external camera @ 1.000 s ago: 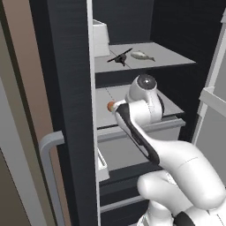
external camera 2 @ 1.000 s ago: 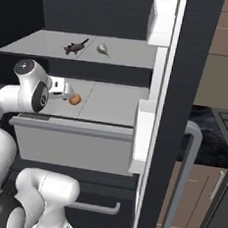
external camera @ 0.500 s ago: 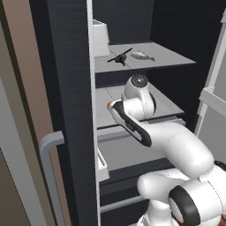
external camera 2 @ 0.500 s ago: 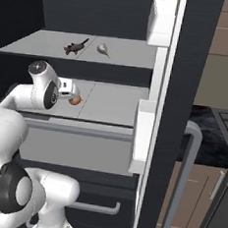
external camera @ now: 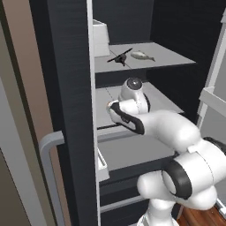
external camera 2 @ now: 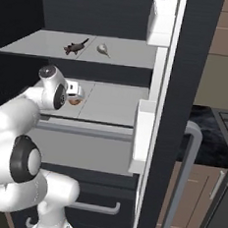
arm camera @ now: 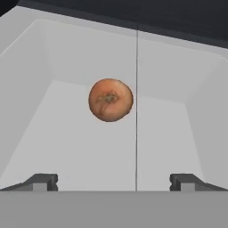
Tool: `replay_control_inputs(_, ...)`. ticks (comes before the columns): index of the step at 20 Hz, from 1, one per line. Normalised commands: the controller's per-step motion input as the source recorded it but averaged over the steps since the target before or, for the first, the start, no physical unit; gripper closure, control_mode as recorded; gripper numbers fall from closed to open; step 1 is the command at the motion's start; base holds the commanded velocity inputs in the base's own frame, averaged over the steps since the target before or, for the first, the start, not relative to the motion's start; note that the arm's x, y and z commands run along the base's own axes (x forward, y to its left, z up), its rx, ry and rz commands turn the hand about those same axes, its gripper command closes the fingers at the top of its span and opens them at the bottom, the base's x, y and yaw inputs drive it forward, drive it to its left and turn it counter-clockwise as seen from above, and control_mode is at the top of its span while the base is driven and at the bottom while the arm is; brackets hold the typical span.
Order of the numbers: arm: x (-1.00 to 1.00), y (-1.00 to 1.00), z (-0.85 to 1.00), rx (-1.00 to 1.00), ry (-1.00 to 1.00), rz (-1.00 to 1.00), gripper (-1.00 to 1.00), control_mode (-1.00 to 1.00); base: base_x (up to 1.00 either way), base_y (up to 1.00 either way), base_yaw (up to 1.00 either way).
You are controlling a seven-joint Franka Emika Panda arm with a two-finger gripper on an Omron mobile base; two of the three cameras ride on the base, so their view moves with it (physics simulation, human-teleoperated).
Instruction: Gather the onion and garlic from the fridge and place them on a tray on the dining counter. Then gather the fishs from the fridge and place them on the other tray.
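The onion [arm camera: 110, 99], a small orange-brown ball, lies on the pale middle shelf [external camera 2: 112, 103] of the open black fridge [external camera: 70, 88]. My gripper [arm camera: 113, 180] is open, its fingertips [arm camera: 42, 180] wide apart just short of the onion, nothing between them. From the right base view the gripper [external camera 2: 76, 91] hovers right above the onion [external camera 2: 75, 102]. On the shelf above lies a slender silver-grey fish [external camera: 142, 55], also seen as the fish [external camera 2: 102, 48] from the right. The garlic, the trays and the dining counter are out of view.
A small dark thing [external camera: 119, 57] that I cannot identify lies beside the fish. A pale door bin [external camera 2: 145, 126] juts out on the right-hand door, with a grey bar handle [external camera 2: 192, 143]. Another handle [external camera: 50, 145] is on the left door. Drawers [external camera 2: 92, 205] sit below.
The hand has slid a little further into the fridge, towards the onion, and the elbow has swung up and to the right. The onion and the fish have not moved.
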Motion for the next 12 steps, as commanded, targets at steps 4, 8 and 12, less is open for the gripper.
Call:
replay_control_inputs(4, 0.48, 0.04, -0.21, 0.00, 0.00, 0.00, -1.00, -1.00, 0.00, 0.00, 0.00)
replay_control_inputs(8, 0.48, 0.05, -0.22, 0.00, 0.01, 0.00, -1.00, -1.00, 0.00, 0.00, 0.00)
replay_control_inputs(12, 0.47, 0.07, -0.22, 0.00, 0.02, 0.00, -1.00, -1.00, 0.00, 0.00, 0.00)
